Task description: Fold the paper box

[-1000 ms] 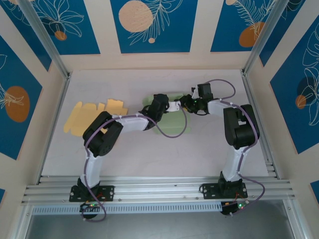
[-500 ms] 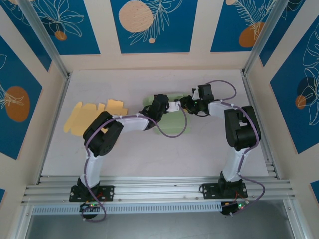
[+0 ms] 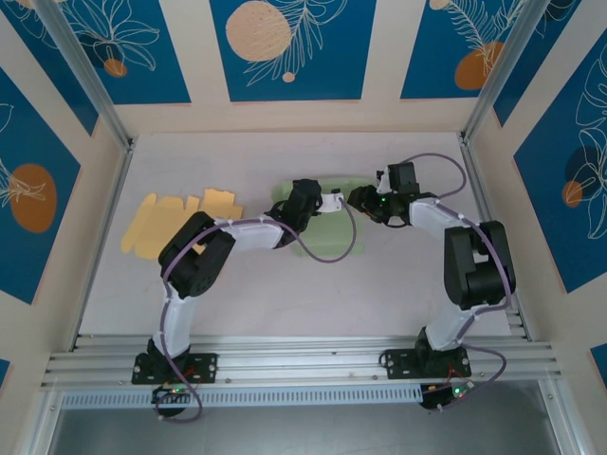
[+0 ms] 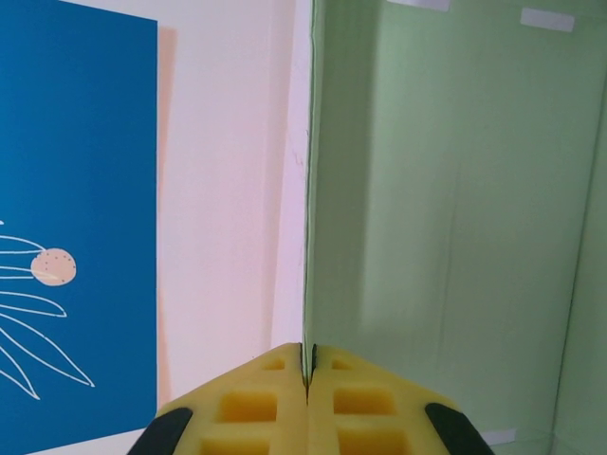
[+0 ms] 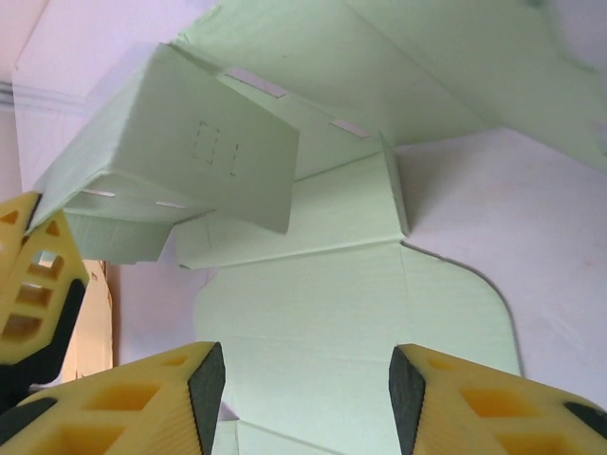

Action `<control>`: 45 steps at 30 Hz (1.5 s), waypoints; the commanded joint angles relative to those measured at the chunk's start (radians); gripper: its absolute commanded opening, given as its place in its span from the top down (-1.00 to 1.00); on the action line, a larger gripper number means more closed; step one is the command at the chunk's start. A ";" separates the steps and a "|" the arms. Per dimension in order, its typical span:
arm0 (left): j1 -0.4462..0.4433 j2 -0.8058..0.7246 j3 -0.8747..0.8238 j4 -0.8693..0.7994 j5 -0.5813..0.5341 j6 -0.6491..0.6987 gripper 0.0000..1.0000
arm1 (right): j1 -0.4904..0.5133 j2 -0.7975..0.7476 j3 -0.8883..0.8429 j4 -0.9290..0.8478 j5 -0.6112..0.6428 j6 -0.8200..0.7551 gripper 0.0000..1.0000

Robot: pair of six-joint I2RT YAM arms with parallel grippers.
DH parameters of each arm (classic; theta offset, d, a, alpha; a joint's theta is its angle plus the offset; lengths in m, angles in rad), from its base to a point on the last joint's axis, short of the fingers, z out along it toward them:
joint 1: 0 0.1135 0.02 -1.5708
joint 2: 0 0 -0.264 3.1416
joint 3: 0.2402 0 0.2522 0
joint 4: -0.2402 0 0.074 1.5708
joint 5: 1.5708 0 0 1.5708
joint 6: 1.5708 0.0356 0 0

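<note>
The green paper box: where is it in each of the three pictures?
Top external: the green paper box lies at the far middle of the table.
Left wrist: one panel on the right side, its edge pinched at bottom centre.
Right wrist: across the top and centre.
Shared landmark: the left end effector, yellow-padded, clamped on the box edge; also at the right wrist view's left edge and mid-table from above.

The right gripper (image 5: 305,384) hangs with its two yellow foam fingers (image 5: 142,403) spread apart, gripping nothing, just in front of a pale green cardboard box blank (image 5: 351,313). The blank's rounded flap (image 5: 446,313) lies flat on the white table (image 5: 474,199). A slotted panel (image 5: 190,152) stands raised at upper left. The left gripper (image 5: 30,248) meets the panel's lower left corner.
</note>
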 commanded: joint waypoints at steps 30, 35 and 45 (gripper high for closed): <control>-0.014 0.044 -0.006 0.060 -0.009 0.063 1.00 | -0.243 0.412 0.583 -0.244 -0.289 -0.078 -0.03; -0.015 0.044 -0.006 0.060 -0.010 0.066 1.00 | -0.235 0.496 0.646 -0.267 -0.310 -0.105 -0.02; -0.018 0.061 0.014 0.050 -0.017 0.064 1.00 | -0.194 0.557 0.676 -0.278 -0.327 -0.155 -0.01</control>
